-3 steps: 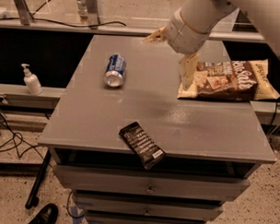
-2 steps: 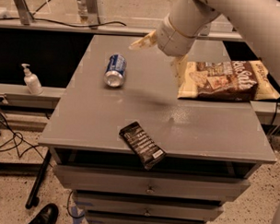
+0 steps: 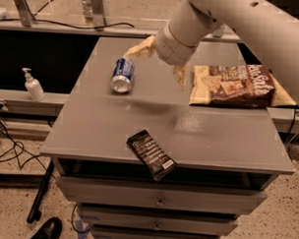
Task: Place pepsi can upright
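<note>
Pepsi can (image 3: 122, 75) lay on its side in the back-left part of the worktop (image 3: 100, 134), silver end toward the front edge and set in from the left edge. Gripper (image 3: 155, 66) hung over the back-middle just right of it, fingers spread wide and holding nothing, one fingertip (image 3: 137, 49) right at the can's far end, though contact couldn't be told. Chip bag (image 3: 237, 85) took the back-right corner and overhung the right edge, black wrapper (image 3: 151, 154) poked over the front edge, and bare surface ran through the middle to the front-left corner.
</note>
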Tool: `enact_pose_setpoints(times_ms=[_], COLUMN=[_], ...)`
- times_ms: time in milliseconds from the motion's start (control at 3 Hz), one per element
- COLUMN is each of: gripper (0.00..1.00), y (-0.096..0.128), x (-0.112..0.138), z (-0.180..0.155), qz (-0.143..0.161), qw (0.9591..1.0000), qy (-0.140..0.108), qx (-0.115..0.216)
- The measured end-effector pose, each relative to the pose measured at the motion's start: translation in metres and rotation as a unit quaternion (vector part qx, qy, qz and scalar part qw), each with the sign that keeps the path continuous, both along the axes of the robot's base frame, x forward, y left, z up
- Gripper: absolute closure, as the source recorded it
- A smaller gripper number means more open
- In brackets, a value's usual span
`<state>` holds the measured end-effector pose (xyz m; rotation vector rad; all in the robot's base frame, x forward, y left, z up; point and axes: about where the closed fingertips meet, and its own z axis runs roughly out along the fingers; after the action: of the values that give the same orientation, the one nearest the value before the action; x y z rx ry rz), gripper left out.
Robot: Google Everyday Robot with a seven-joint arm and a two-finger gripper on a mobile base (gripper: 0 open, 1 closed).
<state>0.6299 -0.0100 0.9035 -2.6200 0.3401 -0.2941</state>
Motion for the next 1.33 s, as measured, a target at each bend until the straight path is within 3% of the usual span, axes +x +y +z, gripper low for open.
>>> enact_pose_setpoints(times_ms=[333, 667, 1000, 1333], gripper=[0.0, 0.0, 0.0, 0.0], y=[0.002, 0.014, 0.029, 0.044], x=[-0.004, 0.006, 0.031, 0.055], z=[0.004, 0.007, 0.003, -0.007], qz=[0.018, 0.066, 0.11, 0.148], qw=[0.9996, 0.9954, 0.9861, 0.9735], qy=[-0.009, -0.039, -0.075, -0.104], qx=[-0.02, -0.057, -0.099, -0.14])
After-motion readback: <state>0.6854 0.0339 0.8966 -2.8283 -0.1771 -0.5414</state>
